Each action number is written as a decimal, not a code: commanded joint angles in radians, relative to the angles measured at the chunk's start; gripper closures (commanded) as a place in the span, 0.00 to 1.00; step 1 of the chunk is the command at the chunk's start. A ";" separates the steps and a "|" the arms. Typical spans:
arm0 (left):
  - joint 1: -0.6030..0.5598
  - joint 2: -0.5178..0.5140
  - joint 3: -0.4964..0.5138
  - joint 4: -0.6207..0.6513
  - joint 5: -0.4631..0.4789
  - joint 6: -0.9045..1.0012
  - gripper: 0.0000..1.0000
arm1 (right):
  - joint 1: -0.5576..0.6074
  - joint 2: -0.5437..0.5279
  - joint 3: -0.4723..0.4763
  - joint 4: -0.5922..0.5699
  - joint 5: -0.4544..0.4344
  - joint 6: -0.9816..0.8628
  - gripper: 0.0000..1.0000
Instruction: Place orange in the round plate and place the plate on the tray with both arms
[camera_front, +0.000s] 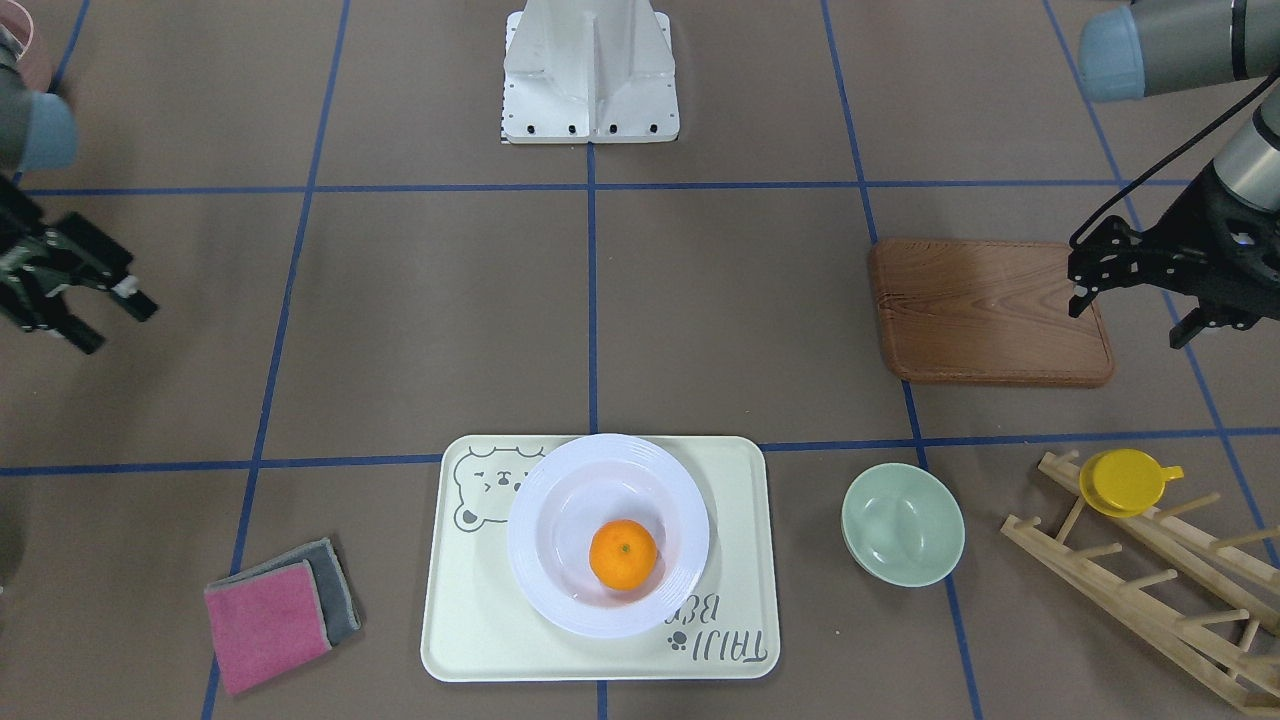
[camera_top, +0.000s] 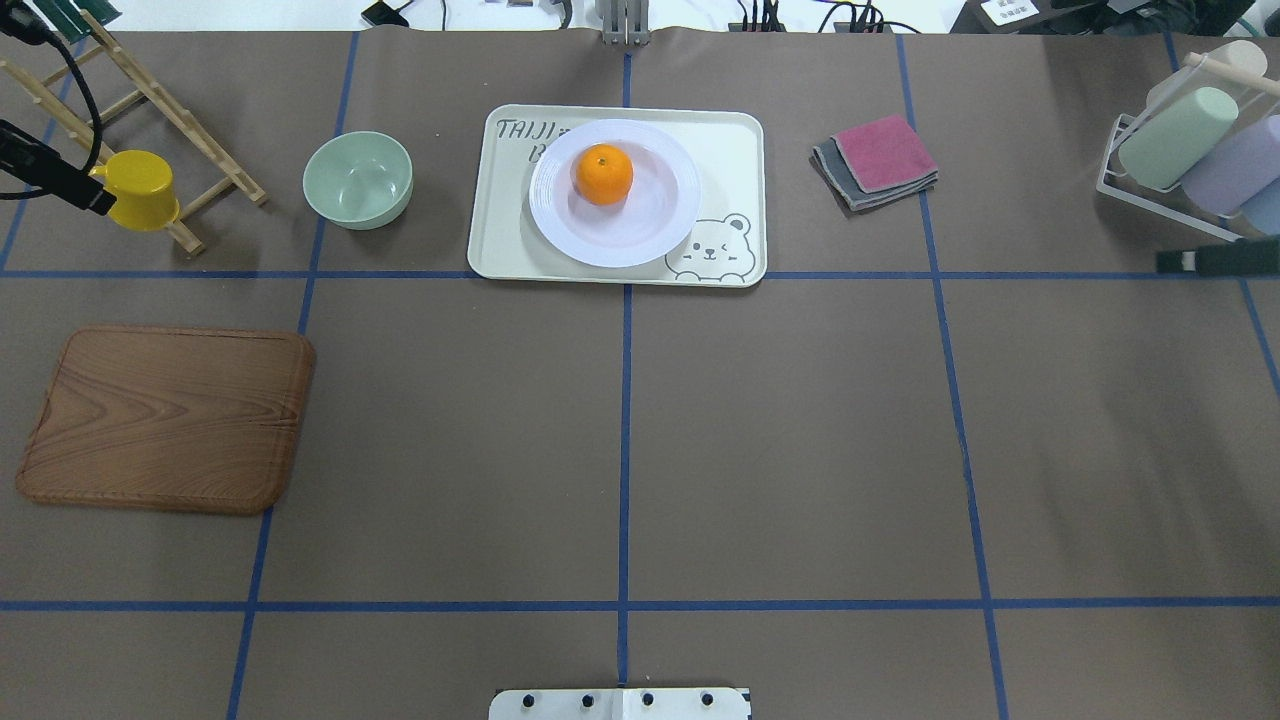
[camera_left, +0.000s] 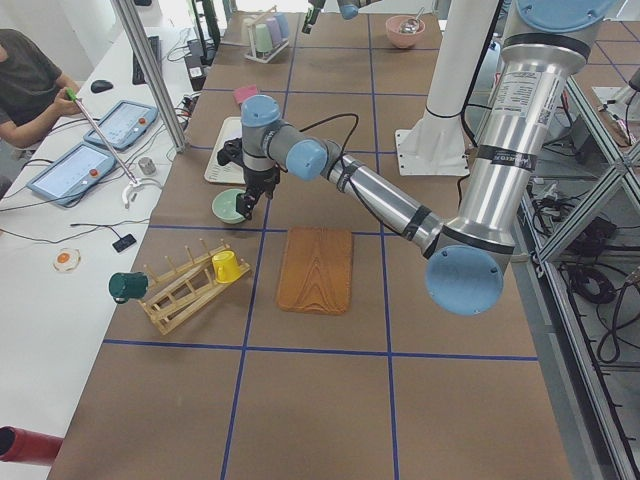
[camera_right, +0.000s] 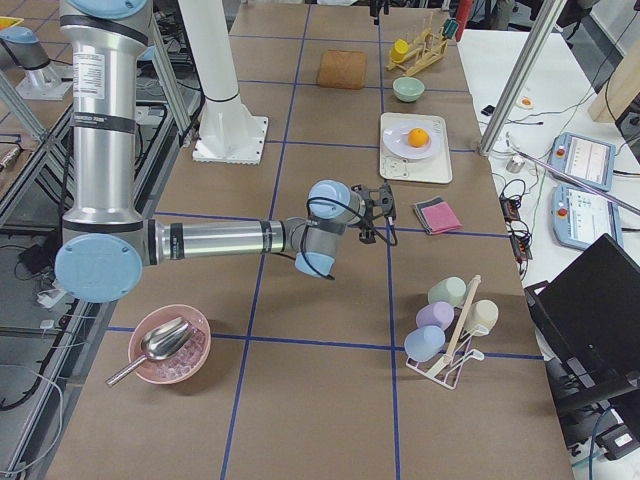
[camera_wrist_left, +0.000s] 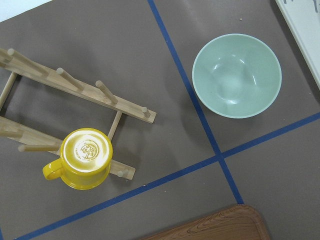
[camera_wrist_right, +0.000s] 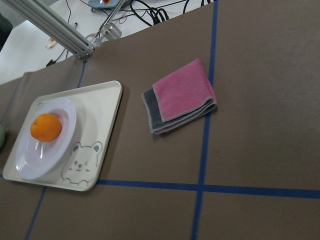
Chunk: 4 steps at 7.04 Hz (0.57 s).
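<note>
The orange (camera_front: 623, 553) lies inside the white round plate (camera_front: 540, 520), and the plate rests on the cream bear tray (camera_front: 470, 620) at the table's far side from the robot. The overhead view shows the same: orange (camera_top: 603, 174) in the plate (camera_top: 640, 240) on the tray (camera_top: 730, 150). My left gripper (camera_front: 1128, 320) hovers open and empty near the wooden rack with the yellow cup, well off to the tray's side. My right gripper (camera_front: 120, 327) also hangs open and empty, far out on the opposite side. Neither gripper touches the plate or tray.
A brown wooden board (camera_front: 990, 310), a pale green bowl (camera_front: 902, 523) and a yellow cup (camera_front: 1125, 482) on a wooden rack (camera_front: 1150, 600) sit on my left side. Folded pink and grey cloths (camera_front: 275, 610) and a rack of cups (camera_top: 1190, 150) sit on my right.
</note>
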 joint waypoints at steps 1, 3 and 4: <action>-0.006 0.036 -0.011 -0.002 0.006 0.059 0.00 | 0.069 -0.073 -0.010 -0.188 0.013 -0.470 0.00; -0.055 0.054 -0.013 0.003 -0.003 0.134 0.00 | 0.096 -0.066 -0.005 -0.482 -0.105 -0.804 0.00; -0.081 0.075 -0.010 0.007 -0.005 0.192 0.00 | 0.135 -0.019 -0.003 -0.655 -0.112 -0.972 0.00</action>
